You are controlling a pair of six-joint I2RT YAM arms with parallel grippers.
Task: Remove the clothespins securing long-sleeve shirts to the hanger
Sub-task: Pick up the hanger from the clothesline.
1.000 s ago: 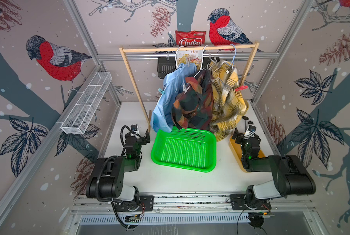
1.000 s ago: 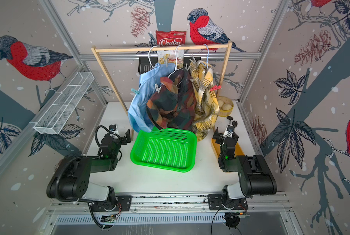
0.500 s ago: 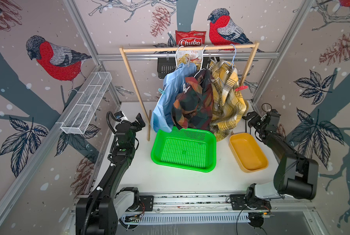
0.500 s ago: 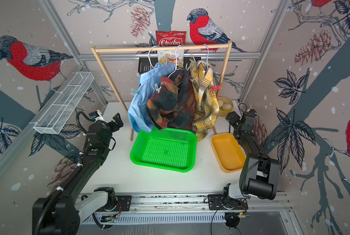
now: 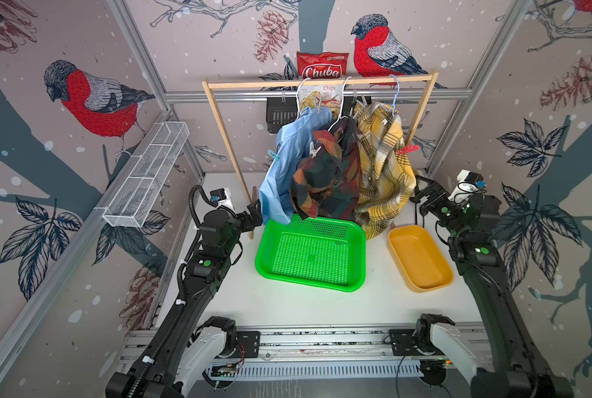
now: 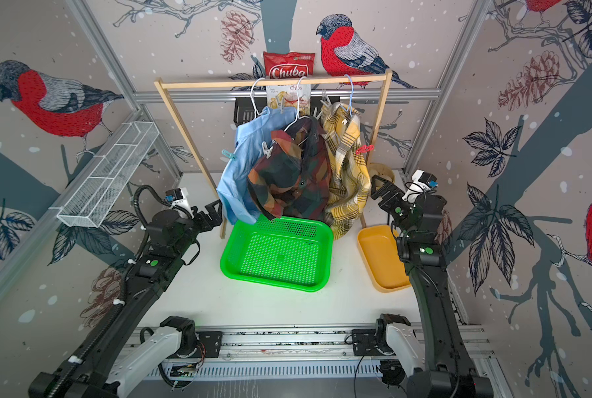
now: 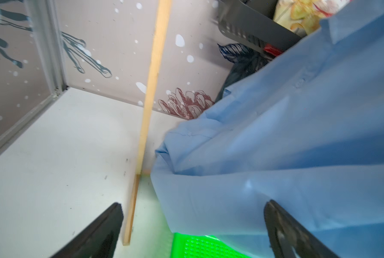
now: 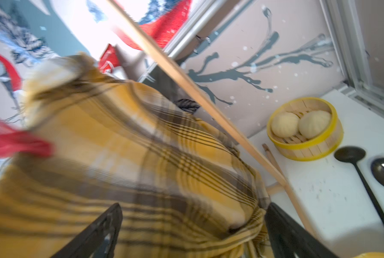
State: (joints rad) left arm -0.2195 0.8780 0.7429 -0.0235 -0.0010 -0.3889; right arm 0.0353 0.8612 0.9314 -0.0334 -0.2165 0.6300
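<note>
The left end effector (image 5: pixel 255 213) gapes empty beside the blue shirt (image 5: pixel 287 155); the right end effector (image 5: pixel 425 193) likewise beside the yellow shirt (image 5: pixel 380 172), below its red clothespin (image 5: pixel 408 149). The right wrist view shows spoons (image 8: pixel 349 154).

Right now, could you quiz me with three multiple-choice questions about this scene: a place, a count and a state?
1. Where is the red pin? A on the yellow shirt. B in the green basket. C on the table.
2. How many shirts hang from the rail? A two. B three. C five.
3. The left claw is: A open. B shut on a pin. C shut on a sleeve.
Answers: 1A, clipped at that shirt's edge; 2B, blue, dark plaid, yellow; 3A, fingers wide apart.
</note>
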